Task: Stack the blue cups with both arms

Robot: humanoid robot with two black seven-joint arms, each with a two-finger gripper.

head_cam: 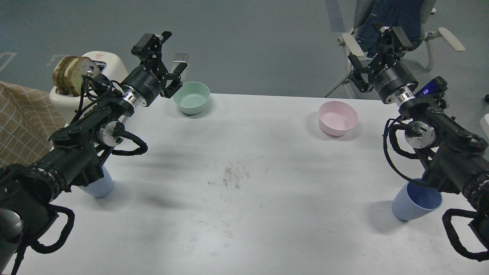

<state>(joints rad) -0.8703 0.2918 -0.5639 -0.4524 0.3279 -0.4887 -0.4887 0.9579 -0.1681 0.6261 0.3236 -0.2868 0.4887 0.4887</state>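
One blue cup (100, 187) stands upright near the table's left edge, mostly hidden under my left forearm. The other blue cup (415, 200) stands upright near the right edge, its rim partly covered by my right arm. My left gripper (168, 51) is open and empty, held high beyond the far table edge, left of the mint-green bowl (191, 97). My right gripper (376, 49) is open and empty, raised behind the far right edge, beyond the pink bowl (337, 118). Both grippers are far from the cups.
A white toaster (91, 72) with bread slices sits at the far left. A chair (386, 23) with blue cloth stands behind the table on the right. A checked cloth (19, 118) lies at the left. The white table (244, 183) has a smudge in the middle.
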